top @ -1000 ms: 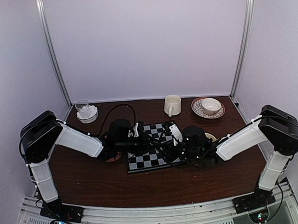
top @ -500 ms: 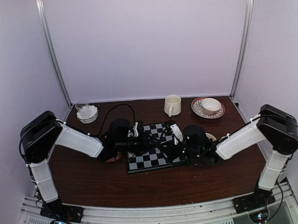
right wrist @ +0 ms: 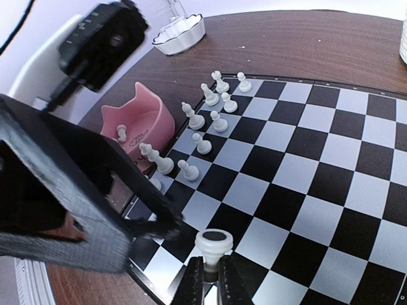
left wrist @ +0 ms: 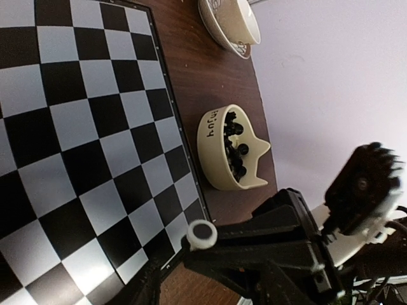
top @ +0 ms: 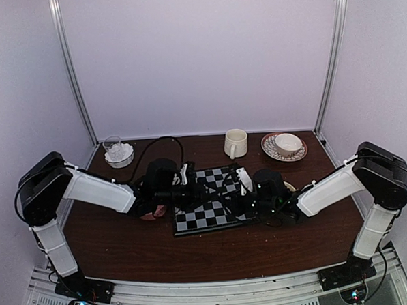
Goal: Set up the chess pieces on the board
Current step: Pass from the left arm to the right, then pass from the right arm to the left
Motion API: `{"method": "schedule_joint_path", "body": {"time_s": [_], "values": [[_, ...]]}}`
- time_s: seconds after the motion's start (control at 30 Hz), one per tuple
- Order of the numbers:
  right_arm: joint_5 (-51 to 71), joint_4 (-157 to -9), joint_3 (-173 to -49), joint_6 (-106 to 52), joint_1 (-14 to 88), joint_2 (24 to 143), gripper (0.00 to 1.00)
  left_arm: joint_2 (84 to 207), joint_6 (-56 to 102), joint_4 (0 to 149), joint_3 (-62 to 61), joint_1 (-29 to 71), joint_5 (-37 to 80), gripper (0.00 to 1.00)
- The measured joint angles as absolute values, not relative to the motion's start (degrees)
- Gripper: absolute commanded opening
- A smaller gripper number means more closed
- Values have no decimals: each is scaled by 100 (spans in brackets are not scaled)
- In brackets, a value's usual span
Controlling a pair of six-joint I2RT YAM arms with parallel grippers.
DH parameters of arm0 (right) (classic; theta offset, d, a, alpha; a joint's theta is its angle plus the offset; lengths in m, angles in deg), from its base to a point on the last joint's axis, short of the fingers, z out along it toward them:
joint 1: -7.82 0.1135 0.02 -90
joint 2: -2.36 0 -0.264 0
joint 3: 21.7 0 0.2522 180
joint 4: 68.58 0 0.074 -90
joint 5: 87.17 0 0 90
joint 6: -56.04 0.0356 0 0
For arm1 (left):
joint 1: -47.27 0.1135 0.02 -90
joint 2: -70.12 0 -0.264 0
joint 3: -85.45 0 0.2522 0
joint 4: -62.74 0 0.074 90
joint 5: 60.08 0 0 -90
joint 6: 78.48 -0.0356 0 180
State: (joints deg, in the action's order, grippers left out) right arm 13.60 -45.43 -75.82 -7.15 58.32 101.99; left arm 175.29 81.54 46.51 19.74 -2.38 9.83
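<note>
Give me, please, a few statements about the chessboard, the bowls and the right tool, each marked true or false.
1. The right tool is shut on a white plastic chess piece above the black-and-grey checked chessboard. True.
2. The cream round bowl beside the chessboard holds white pieces. False: it holds black chess pieces.
3. Several white chess pieces stand on the chessboard near the pink scalloped bowl. True.
4. The pink scalloped bowl is empty. False: at least one white piece is in it.
</note>
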Motion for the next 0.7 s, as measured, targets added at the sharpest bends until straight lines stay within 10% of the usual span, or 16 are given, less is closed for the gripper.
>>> {"method": "schedule_joint_path", "body": {"time_s": [0.7], "values": [[3379,-7509,-9027,-789,5456,9867,0,15173,3240,7617,1627,38,1855,65]]}}
